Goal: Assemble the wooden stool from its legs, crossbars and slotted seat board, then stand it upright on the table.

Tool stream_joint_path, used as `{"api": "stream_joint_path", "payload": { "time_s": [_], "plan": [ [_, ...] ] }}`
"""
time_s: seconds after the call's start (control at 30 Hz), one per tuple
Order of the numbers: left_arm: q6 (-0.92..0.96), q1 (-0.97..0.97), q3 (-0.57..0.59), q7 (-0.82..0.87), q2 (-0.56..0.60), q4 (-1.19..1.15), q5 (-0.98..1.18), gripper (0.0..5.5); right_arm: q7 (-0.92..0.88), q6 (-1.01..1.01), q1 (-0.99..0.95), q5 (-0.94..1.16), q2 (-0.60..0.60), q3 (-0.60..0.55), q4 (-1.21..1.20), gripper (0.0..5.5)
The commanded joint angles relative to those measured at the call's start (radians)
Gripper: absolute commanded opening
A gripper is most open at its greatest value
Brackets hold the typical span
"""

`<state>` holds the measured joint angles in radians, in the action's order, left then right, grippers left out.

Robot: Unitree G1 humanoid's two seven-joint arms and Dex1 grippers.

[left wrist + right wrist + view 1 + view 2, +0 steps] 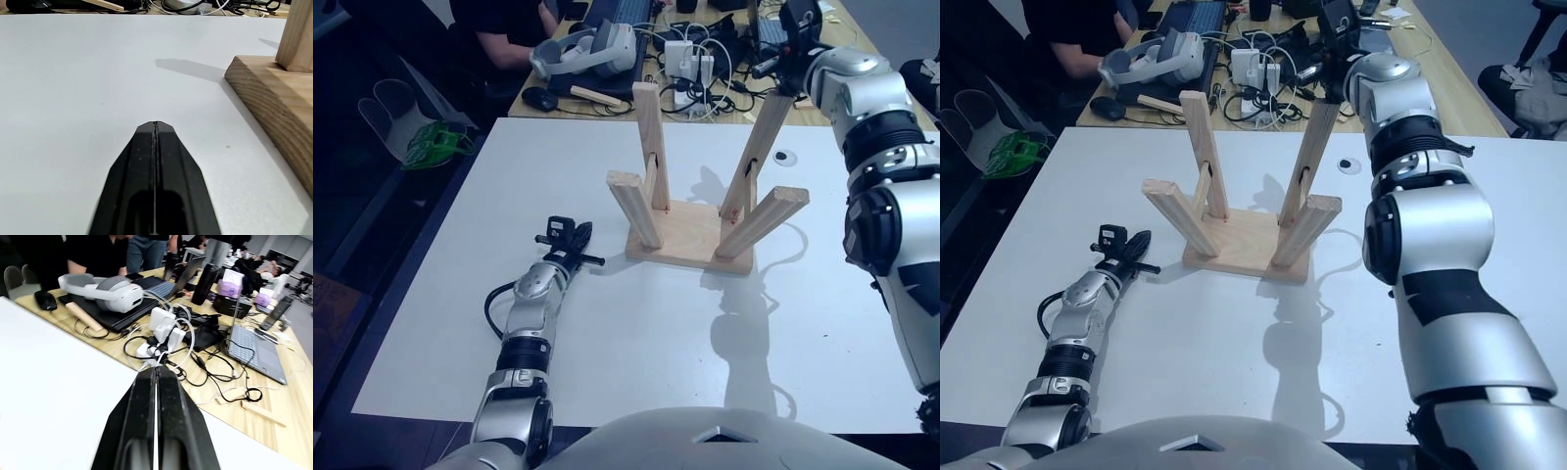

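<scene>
Pale wooden stool [690,240] sits upside down mid-desk toward the far edge of the white desk [607,333], slotted seat board flat and four legs up and splayed. Left gripper [155,128] lies on the desk just left of the seat board, fingers fully together, empty. Right gripper [155,371] is raised by the far-right leg [756,152] top at the far edge, fingers together, holding nothing.

The left arm [524,333] is lying low at seven o'clock in the head view. The left gripper [155,128] is pointing toward one o'clock, fingers pressing together. The right arm [876,117] is holding itself high toward one o'clock, and the right gripper [155,371] is likewise pinching closed.
</scene>
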<state>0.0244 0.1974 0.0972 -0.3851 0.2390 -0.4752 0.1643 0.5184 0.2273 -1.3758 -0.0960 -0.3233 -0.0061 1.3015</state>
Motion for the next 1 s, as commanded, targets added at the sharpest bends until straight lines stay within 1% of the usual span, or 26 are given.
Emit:
{"api": "stream_joint_path", "payload": {
  "time_s": [0.03,0.17,0.23,0.3,0.37,0.43,0.47,0.53,0.6,0.67,0.77,0.87,1.0],
  "plan": [
    [-0.009,0.011,0.003,0.006,0.008,-0.019,-0.011,0.01,-0.007,0.031,0.054,0.000,0.015,-0.006,0.021,0.00],
    [-0.013,0.013,0.001,0.006,0.002,-0.035,-0.010,0.01,-0.049,-0.085,-0.030,0.050,0.001,-0.071,-0.007,0.00],
    [-0.027,0.012,0.002,0.004,0.002,-0.055,-0.010,0.01,-0.074,-0.144,-0.115,0.075,-0.013,-0.106,-0.019,0.00],
    [-0.024,0.015,0.001,0.006,0.001,-0.052,-0.009,0.01,-0.130,-0.185,-0.238,0.113,-0.044,-0.162,-0.020,0.00],
    [-0.020,0.022,0.000,0.008,0.001,-0.049,-0.008,0.01,-0.162,-0.177,-0.315,0.132,-0.063,-0.195,-0.007,0.00],
    [-0.019,0.020,0.001,0.008,0.002,-0.042,-0.007,0.01,-0.181,-0.106,-0.299,0.114,-0.051,-0.184,0.020,0.00],
    [-0.019,0.019,0.000,0.009,0.000,-0.037,-0.007,0.01,-0.171,-0.046,-0.235,0.096,-0.028,-0.163,0.035,0.00],
    [-0.016,0.018,-0.003,0.013,-0.007,-0.026,-0.006,0.01,-0.118,0.058,-0.025,0.045,0.034,-0.094,0.060,0.00],
    [-0.009,0.016,-0.008,0.013,-0.013,-0.015,-0.005,0.01,-0.091,0.110,0.144,0.012,0.070,-0.046,0.064,0.00],
    [-0.004,0.008,-0.010,0.010,-0.012,-0.007,-0.006,0.01,-0.084,0.127,0.210,0.015,0.078,-0.037,0.046,0.00],
    [-0.003,-0.005,-0.006,0.008,-0.003,-0.011,-0.007,0.01,-0.093,0.119,0.193,0.047,0.068,-0.060,0.015,0.00],
    [0.001,-0.003,-0.004,0.012,-0.005,-0.015,-0.008,0.01,-0.112,0.066,0.145,0.065,0.047,-0.080,-0.009,0.00],
    [0.006,0.000,-0.003,0.012,-0.007,-0.009,-0.006,0.01,-0.127,-0.052,0.007,0.111,0.011,-0.134,-0.046,0.00]
  ]
}}
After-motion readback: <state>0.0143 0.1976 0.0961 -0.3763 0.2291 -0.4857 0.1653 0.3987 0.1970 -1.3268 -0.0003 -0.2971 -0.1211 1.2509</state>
